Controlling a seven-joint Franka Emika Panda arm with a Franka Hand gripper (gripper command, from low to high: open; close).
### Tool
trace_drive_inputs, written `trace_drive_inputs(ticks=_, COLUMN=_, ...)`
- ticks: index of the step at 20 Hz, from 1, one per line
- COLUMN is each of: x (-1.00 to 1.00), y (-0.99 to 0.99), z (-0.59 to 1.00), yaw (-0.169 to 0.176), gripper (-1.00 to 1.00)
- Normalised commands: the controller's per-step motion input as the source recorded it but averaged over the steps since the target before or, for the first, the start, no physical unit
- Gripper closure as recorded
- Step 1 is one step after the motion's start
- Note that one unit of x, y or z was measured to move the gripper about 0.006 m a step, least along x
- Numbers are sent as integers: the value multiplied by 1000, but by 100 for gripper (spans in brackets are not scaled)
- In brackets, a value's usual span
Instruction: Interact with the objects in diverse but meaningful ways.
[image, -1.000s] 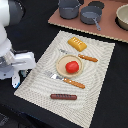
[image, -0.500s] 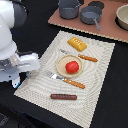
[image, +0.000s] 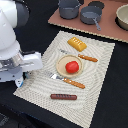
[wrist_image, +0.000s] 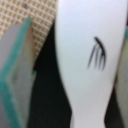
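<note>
1. Tomato: sits on the round plate mid-placemat; looks light, smooth, prone to rolling; best pinched across its widest part.
2. Sausage: lies near the placemat's front edge; slim, probably stiff; grip at mid-length.
3. End effector: seemingly closing around a white bottle, off the placemat's corner.

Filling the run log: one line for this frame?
arm: at mat's edge, exterior view's left | gripper: around white utensil handle, closure unclear | red round tomato: on tan plate | brown sausage: on mat
</note>
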Motion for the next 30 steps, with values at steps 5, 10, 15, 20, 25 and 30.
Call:
trace_drive_inputs(ticks=5, x=-111, y=10, z=221, yaw=0, gripper=100)
trace_drive_inputs(ticks=10, x=-347, y=0, z=706, yaw=-29, gripper=100)
trace_drive_inputs(ticks=15, x=-43, y=9, z=1000, yaw=-72, gripper=100)
trace_drive_inputs(ticks=20, x=345, y=27, z=914, yaw=-49, gripper=100)
trace_drive_inputs(ticks=25, x=661, y=0, z=633, yaw=-33, gripper=100)
trace_drive_inputs(ticks=30, x=670, y=90, z=333, yaw=-25, gripper=100)
